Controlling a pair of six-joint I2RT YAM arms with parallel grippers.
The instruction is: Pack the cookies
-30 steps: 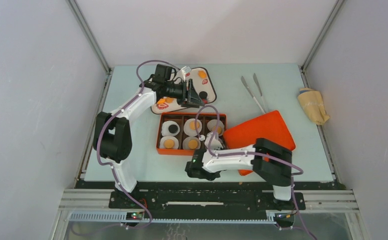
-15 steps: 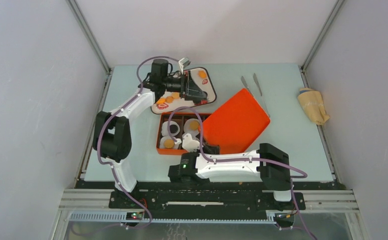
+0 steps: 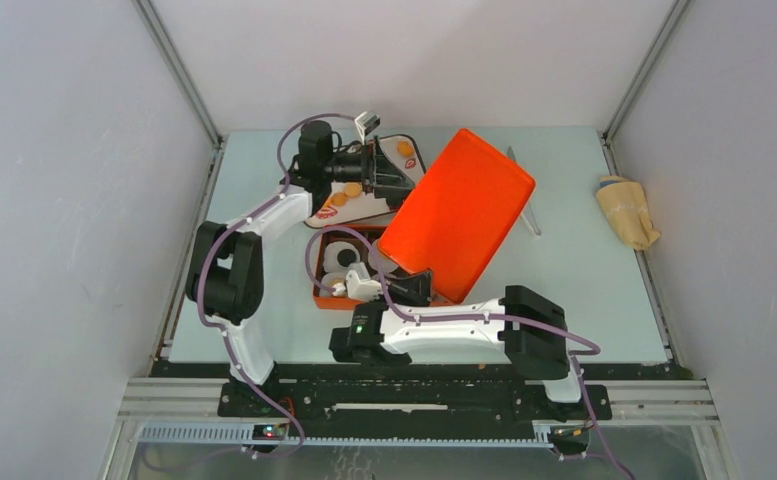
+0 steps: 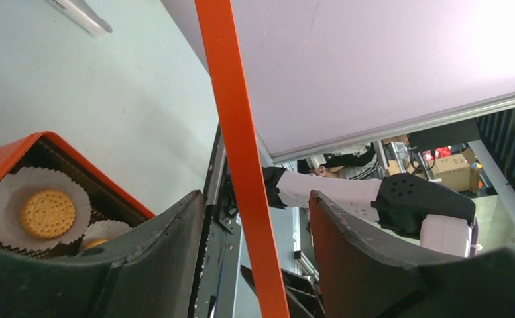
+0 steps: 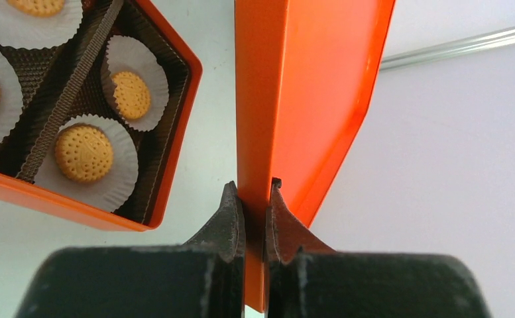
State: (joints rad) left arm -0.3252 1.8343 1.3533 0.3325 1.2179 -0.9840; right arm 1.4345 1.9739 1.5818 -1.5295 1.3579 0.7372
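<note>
- While the right end effector (image 5: pixel 254 192) pinches the orange lid (image 5: pixel 307 79), tilted above the box (image 5: pixel 175 165), cookies (image 5: pixel 84 153) sit in paper cups (image 5: pixel 118 180) inside it.
- Left end effector (image 4: pixel 255 196), jaws spread, straddles the lid's edge.

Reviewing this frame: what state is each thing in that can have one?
box: open, cookies sitting in paper cups inside
orange lid: lifted, tilted partly over the box
right gripper: shut on the orange lid's edge
left gripper: open, astride the lid's other edge
tray: holds a few cookies
</note>
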